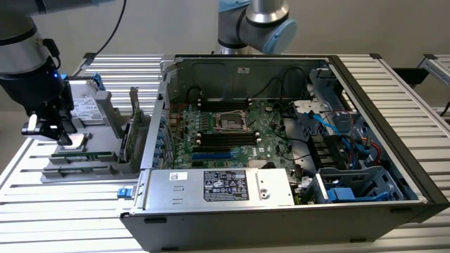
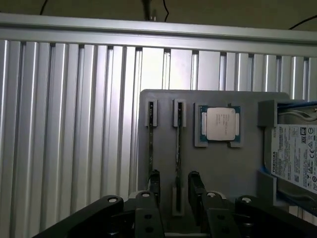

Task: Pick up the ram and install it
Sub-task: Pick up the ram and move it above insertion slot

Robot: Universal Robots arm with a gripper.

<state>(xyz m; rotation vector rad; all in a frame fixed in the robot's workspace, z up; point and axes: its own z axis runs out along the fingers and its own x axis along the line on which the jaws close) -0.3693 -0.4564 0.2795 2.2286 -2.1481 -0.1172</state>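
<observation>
Exterior view, from its left: the gripper (image 1: 62,136) hangs low over a grey parts holder (image 1: 77,171) on the slatted aluminium table (image 1: 42,211). The holder stands just beside the open computer case (image 1: 393,174). Inside the case lie the motherboard (image 1: 232,138) and a silver power supply (image 1: 218,185); the supply sits nearest the camera.

Wrist view: the ram (image 2: 177,148) stands on edge in a slot of the grey holder. A second, narrow slot (image 2: 151,141) runs beside it, and that slot holds another ram stick. The claw is part open, with one finger (image 2: 154,184) on each side of the ram. A gap shows on both sides and nothing is gripped. Further along the holder lie the square silver processor (image 2: 220,124) in its recess, then a Toshiba hard drive (image 2: 297,158) in a blue frame.
</observation>
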